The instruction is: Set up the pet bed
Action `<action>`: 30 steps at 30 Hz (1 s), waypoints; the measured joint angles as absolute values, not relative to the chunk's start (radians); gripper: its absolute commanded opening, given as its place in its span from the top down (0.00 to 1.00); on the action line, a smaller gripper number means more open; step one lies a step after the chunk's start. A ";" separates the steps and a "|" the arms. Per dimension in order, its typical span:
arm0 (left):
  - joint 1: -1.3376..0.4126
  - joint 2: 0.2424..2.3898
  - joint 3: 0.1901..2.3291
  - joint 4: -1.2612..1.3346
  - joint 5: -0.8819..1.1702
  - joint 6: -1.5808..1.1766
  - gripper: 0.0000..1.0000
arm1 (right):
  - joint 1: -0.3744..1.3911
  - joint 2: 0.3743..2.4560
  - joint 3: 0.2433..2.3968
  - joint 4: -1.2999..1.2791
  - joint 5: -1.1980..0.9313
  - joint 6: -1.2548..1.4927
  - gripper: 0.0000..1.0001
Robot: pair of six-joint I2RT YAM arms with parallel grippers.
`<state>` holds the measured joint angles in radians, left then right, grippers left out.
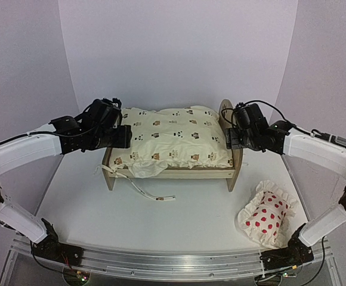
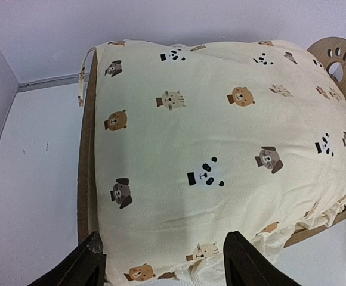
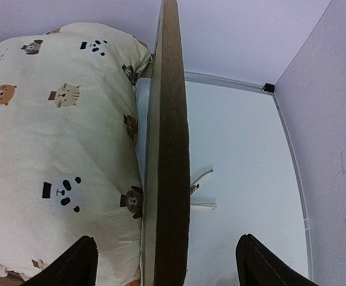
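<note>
The pet bed (image 1: pixel 237 171), a light plywood frame, stands mid-table with the cream animal-print cushion (image 1: pixel 173 140) lying on it. My left gripper (image 1: pixel 124 137) hovers open at the bed's left end. In the left wrist view its fingers (image 2: pixel 89 262) spread wide over the cushion (image 2: pixel 221 149), beside the left end board (image 2: pixel 86 179). My right gripper (image 1: pixel 232 139) is open at the right end. In the right wrist view its fingers (image 3: pixel 71 265) straddle the end board (image 3: pixel 168 149) with gaps on both sides. The cushion (image 3: pixel 59 137) fills the left of that view.
A red-dotted white pillow (image 1: pixel 267 217) lies on the table at the front right. The cushion's loose ties (image 1: pixel 155 196) trail on the table in front of the bed, and another tie (image 3: pixel 203 190) lies behind the right end board. White walls enclose the table.
</note>
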<state>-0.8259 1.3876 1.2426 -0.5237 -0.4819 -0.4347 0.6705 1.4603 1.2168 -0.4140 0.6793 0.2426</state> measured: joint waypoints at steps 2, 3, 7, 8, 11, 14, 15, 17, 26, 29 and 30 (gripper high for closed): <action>-0.826 1.381 1.216 -0.506 -0.468 -0.428 0.33 | 0.642 1.496 1.234 -0.427 0.636 0.254 0.42; -0.826 1.376 1.201 -0.499 -0.461 -0.424 0.33 | 0.630 1.516 1.244 -0.433 0.611 0.259 0.52; -0.826 1.354 1.153 -0.490 -0.436 -0.413 0.34 | 0.613 1.574 1.263 -0.442 0.527 0.277 0.87; -0.826 1.351 1.148 -0.489 -0.431 -0.411 0.34 | 0.612 1.578 1.264 -0.446 0.525 0.287 0.92; -0.826 1.340 1.134 -0.480 -0.417 -0.396 0.34 | 0.605 1.580 1.273 -0.447 0.493 0.357 1.00; -0.826 1.323 1.121 -0.472 -0.402 -0.387 0.34 | 0.630 1.590 1.284 -0.460 0.514 0.378 1.00; -0.826 1.317 1.117 -0.470 -0.397 -0.384 0.35 | 0.650 1.595 1.288 -0.464 0.532 0.395 1.00; -0.826 1.301 1.109 -0.468 -0.388 -0.380 0.35 | 0.695 1.611 1.303 -0.474 0.568 0.434 1.00; -0.826 1.224 1.085 -0.470 -0.345 -0.354 0.37 | 0.878 1.773 1.459 -0.459 0.648 0.497 1.00; -0.826 1.205 1.077 -0.470 -0.323 -0.341 0.37 | 0.927 1.820 1.509 -0.446 0.649 0.489 1.00; -0.826 1.197 1.072 -0.470 -0.312 -0.337 0.37 | 0.940 1.830 1.521 -0.443 0.647 0.484 1.00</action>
<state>-0.8261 1.1971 1.0723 -0.4699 -0.3120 -0.3373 0.9403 1.8305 1.5209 -0.4427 0.6470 0.4837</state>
